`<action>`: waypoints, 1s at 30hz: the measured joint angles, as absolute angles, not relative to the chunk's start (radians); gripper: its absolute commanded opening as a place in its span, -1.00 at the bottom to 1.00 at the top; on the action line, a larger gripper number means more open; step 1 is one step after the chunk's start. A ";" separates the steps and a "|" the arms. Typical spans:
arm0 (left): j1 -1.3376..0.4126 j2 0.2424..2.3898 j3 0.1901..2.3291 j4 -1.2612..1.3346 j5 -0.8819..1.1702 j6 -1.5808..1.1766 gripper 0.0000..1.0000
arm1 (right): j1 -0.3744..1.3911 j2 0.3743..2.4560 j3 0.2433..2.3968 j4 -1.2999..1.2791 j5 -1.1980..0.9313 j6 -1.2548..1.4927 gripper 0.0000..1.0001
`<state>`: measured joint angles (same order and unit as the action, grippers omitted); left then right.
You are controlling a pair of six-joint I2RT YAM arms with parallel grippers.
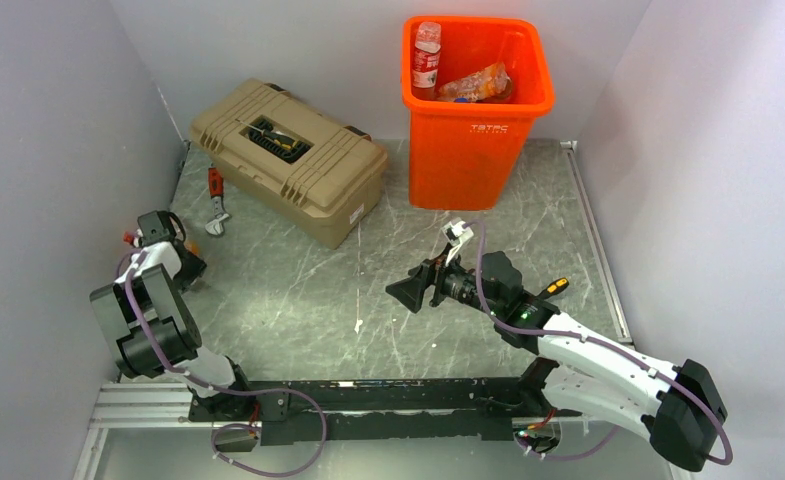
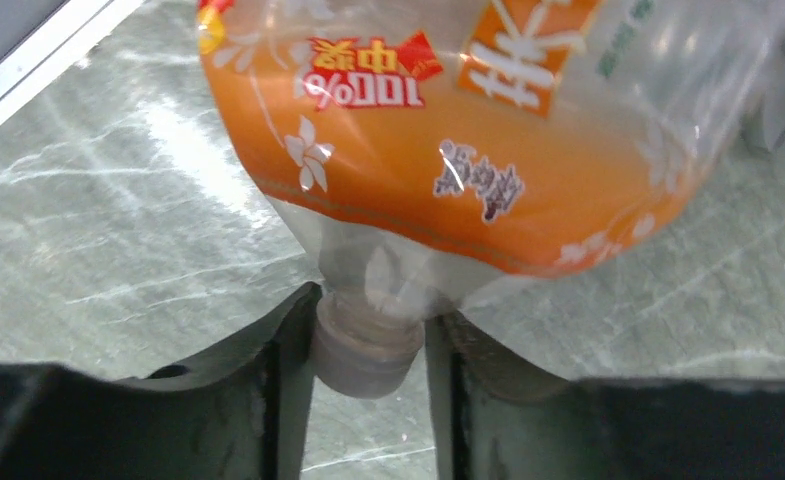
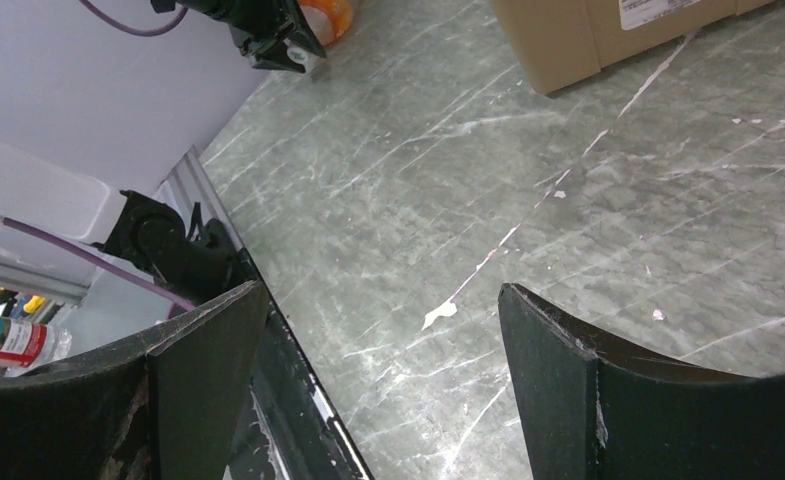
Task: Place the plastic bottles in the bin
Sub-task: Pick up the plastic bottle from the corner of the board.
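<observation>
The left claw (image 2: 368,335) was closed on the neck of the orange-labelled bottle (image 2: 448,150). Both jaws touched the cap at the bottom centre of the left wrist view, and the body appeared to rest on the tabletop (image 2: 118,250) beyond the tips.

Note that you held the bottle only at its very end. On lifting, the thin body could swing or twist, and the smooth cap could slip out between the jaws.

In the top view this claw sat at the left edge of the frame, well apart from the bin (image 1: 476,130) at the upper right of centre. You faced a long carry past the tan toolbox (image 1: 288,160), and a swinging bottle could strike it or the bin's rim.

The right claw (image 3: 383,330) stood wide open above the bare tabletop, holding nothing. A red-labelled bottle (image 1: 426,60) and an orange bottle (image 1: 475,83) already sat inside the bin.
</observation>
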<state>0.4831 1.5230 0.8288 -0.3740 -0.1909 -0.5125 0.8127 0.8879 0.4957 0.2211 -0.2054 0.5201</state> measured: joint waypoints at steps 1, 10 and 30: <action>0.482 1.523 0.829 -0.371 -0.175 -0.508 -0.35 | 0.813 0.888 0.496 0.221 -0.202 0.520 0.80; 0.458 1.465 0.815 -0.360 -0.149 -0.509 -1.00 | 0.813 0.888 0.496 0.220 -0.192 0.520 0.80; 0.216 0.837 0.827 -0.353 -0.247 -0.442 -1.00 | 0.813 0.863 0.494 0.188 -0.165 0.524 0.79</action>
